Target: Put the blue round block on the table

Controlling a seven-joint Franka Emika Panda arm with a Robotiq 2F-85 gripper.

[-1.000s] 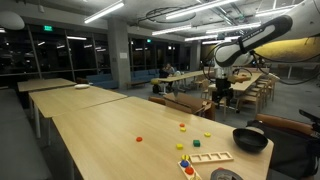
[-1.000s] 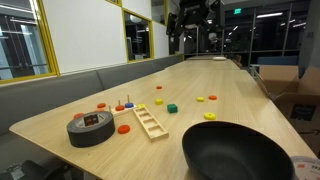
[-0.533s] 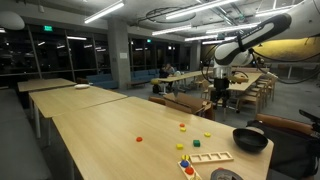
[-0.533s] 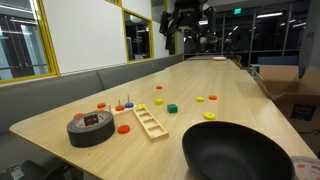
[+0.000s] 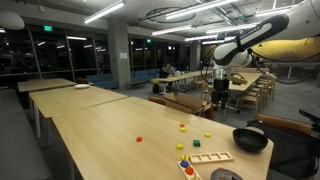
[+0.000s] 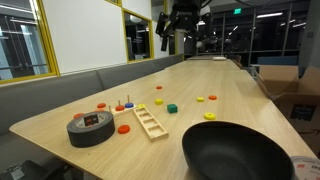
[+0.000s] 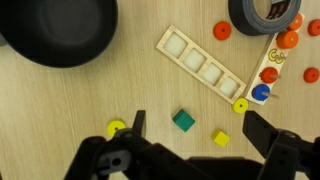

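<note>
Claw [image 7: 194,122]: jaws are spread wide and nothing is held. In an exterior view the claw [image 6: 183,40] is seen high above the counter [image 6: 230,85], well apart from every piece.

Landmark: slotted wooden tray [image 7: 203,63].

Blue round block [image 7: 260,93]: it is found just off the tray's short end, on the side toward the roll of tape [image 7: 265,12]. It appears to be seated at the near end of a small printed wooden strip [image 7: 276,55]; a peg runs through it. A red round piece [image 7: 268,74] is seated next to it on the same strip. A yellow round piece [image 7: 240,106] lies just beside it, on the tray side.

Key relation (wrist view): the block is offset from the claw's centre toward the finger at the right of the picture, a little beyond that fingertip. A green block [image 7: 183,120] lies almost under the centre instead.

Judgement: a sideways shift along the jaw line is needed first, toward the tray's tape-side end, then a long descent. No long axis is offered by a round block, so the jaw angle is set only by the close neighbours.
</note>
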